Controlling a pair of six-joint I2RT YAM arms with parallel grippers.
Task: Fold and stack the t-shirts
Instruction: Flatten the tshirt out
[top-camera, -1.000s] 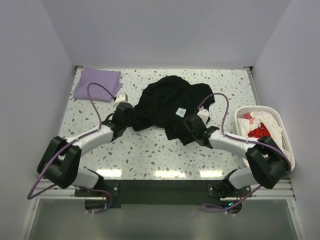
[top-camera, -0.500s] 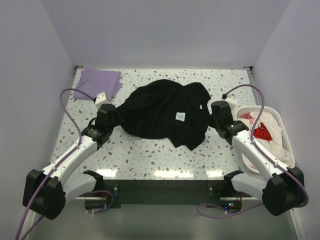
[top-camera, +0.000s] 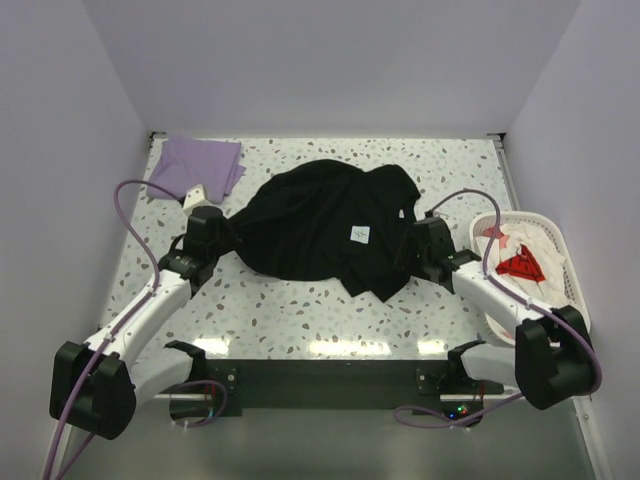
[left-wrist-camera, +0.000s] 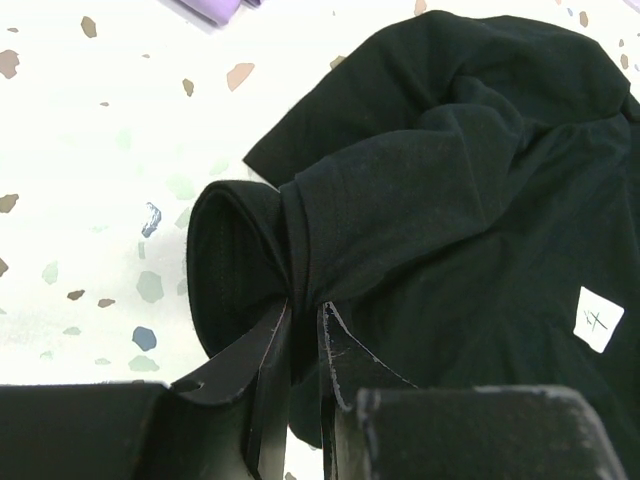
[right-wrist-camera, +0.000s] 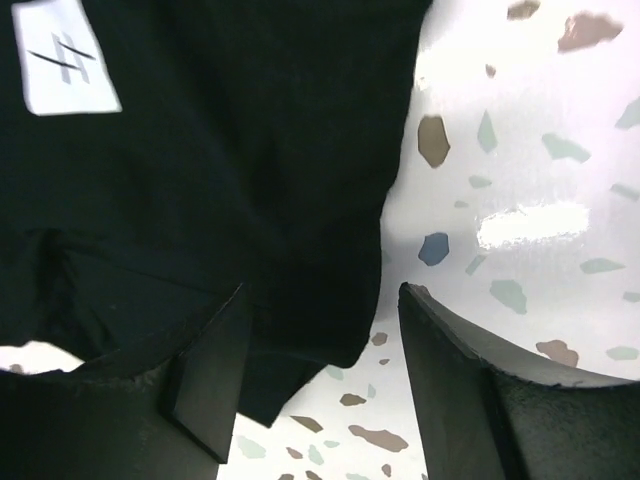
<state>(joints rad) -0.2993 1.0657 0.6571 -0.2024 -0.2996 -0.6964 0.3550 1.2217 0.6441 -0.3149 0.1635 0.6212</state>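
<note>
The black t-shirt (top-camera: 320, 225) lies spread out and rumpled across the middle of the table, its white label (top-camera: 361, 234) facing up. My left gripper (top-camera: 222, 238) is at its left end, shut on a bunched sleeve fold (left-wrist-camera: 240, 260), with cloth pinched between the jaws of the left gripper (left-wrist-camera: 305, 308). My right gripper (top-camera: 412, 256) is at the shirt's right edge. In the right wrist view the right gripper (right-wrist-camera: 322, 295) stands open, and the loose black hem (right-wrist-camera: 330, 300) hangs between its fingers without being clamped. The lavender t-shirt (top-camera: 195, 165) lies folded in the far left corner.
A white basket (top-camera: 572, 282) holding white and red garments (top-camera: 520, 265) stands at the right edge, close behind my right arm. The table's back wall and side walls bound the speckled surface (top-camera: 300, 300).
Both arms drew apart and spread the black shirt wide. The right gripper then opened, let go of the cloth and shifted slightly towards the shirt. The left keeps its hold.
</note>
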